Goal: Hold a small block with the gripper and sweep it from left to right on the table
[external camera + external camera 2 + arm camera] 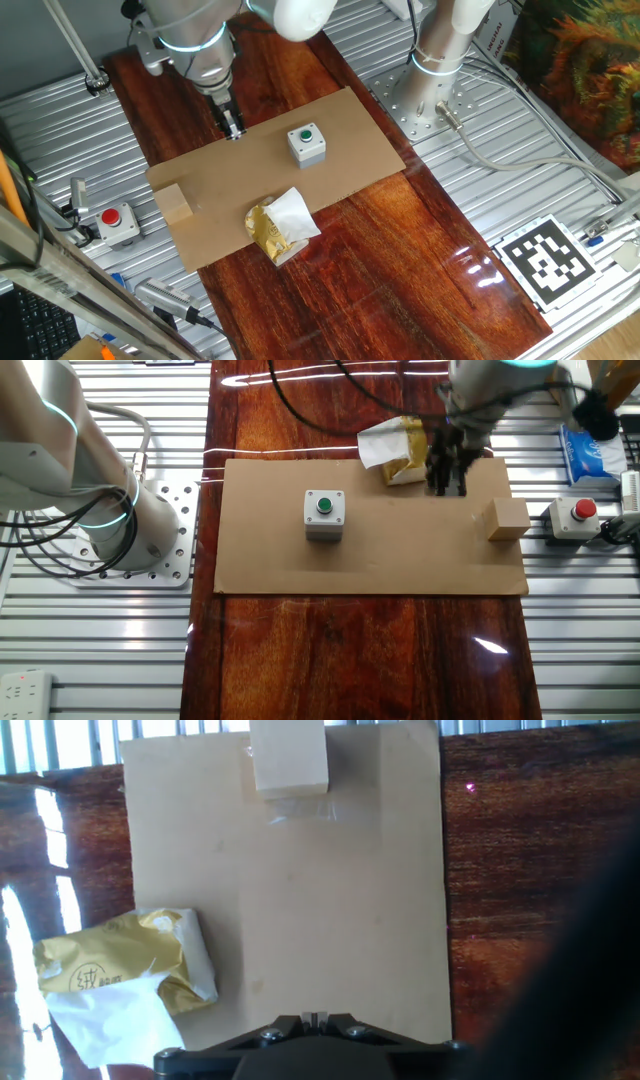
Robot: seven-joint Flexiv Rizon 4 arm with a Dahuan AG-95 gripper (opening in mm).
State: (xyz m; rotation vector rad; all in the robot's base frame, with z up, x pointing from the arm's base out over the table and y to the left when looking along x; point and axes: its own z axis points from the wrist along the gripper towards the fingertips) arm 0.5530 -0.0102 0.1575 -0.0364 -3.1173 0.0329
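Work has hardly begun, we think: our gripper (233, 129) holds nothing, though we cannot tell if its fingers are apart. Well ahead of it, the small wooden cube (289, 758) sits untouched on the cardboard sheet (330, 175).
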